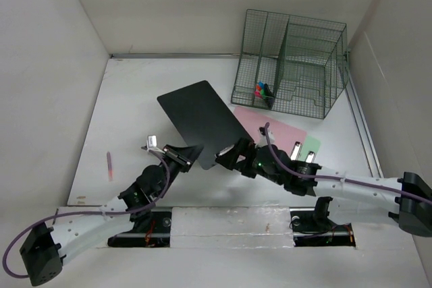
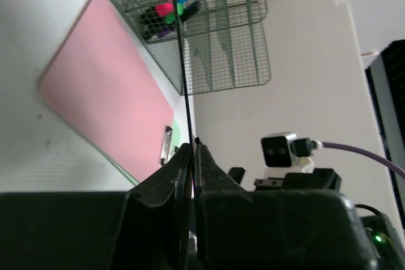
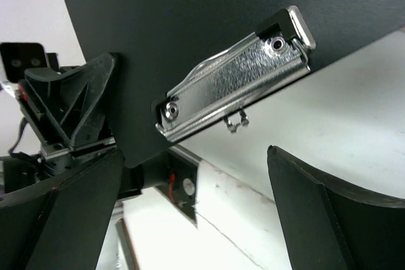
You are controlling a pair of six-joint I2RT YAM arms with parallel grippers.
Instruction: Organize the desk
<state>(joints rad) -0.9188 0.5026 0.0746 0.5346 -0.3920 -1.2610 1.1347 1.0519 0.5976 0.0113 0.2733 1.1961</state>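
Observation:
A black clipboard [image 1: 200,121] hangs tilted above the white desk [image 1: 131,102]. My left gripper [image 1: 185,154] is shut on its near edge. In the left wrist view the board shows edge-on as a thin black line [image 2: 183,61] pinched in the gripper [image 2: 192,151]. My right gripper [image 1: 230,157] is open just beside the board's near right corner. In the right wrist view the board [image 3: 190,23] and its silver clip [image 3: 234,85] lie above the open gripper [image 3: 196,184], whose fingers [image 3: 329,213] touch nothing.
A pink sheet [image 1: 270,126] lies on a green sheet [image 1: 312,145] at the right. The dark green wire rack [image 1: 290,62] at the back right holds coloured markers [image 1: 262,90]. A pink pen [image 1: 109,165] lies at the left. White walls border the desk.

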